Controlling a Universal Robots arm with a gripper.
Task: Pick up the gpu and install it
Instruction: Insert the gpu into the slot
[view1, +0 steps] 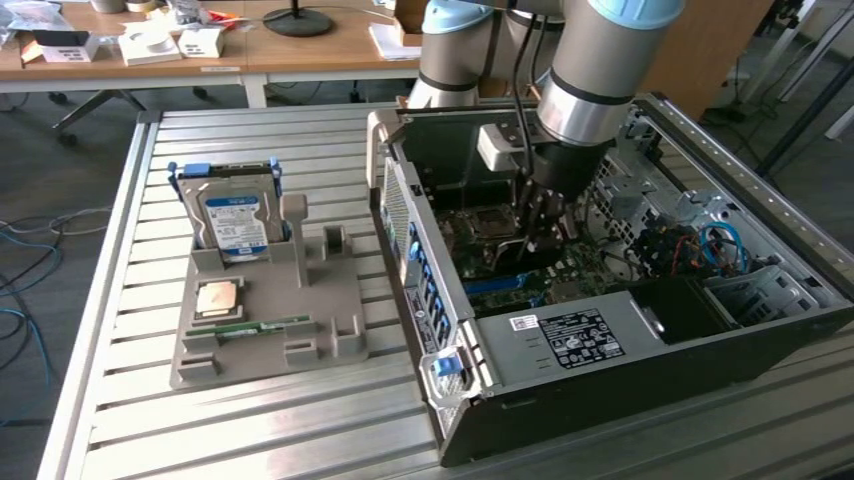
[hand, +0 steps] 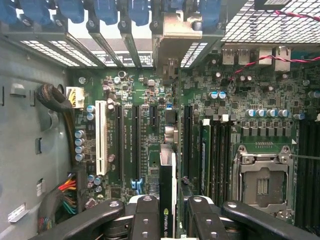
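Observation:
My gripper (view1: 537, 238) reaches down into the open computer case (view1: 441, 300), over the green motherboard (view1: 534, 275). In the wrist view the gripper (hand: 167, 212) is shut on the gpu (hand: 167, 175), seen edge-on as a thin black-and-green card with a logo on it. Its silver end bracket (hand: 175, 32) sits against the case's rear slot openings. The card hangs in line with the long black expansion slots (hand: 136, 145) on the motherboard (hand: 150, 100). Whether its lower edge touches a slot I cannot tell.
On the exterior view's left, a grey fixture tray (view1: 267, 340) carries a silver-and-blue hard drive (view1: 234, 220), a processor chip (view1: 218, 297) and a thin memory stick (view1: 267, 327). Inside the case are the power supply (view1: 574, 340), blue cables (view1: 714, 245) and a processor socket (hand: 262, 177).

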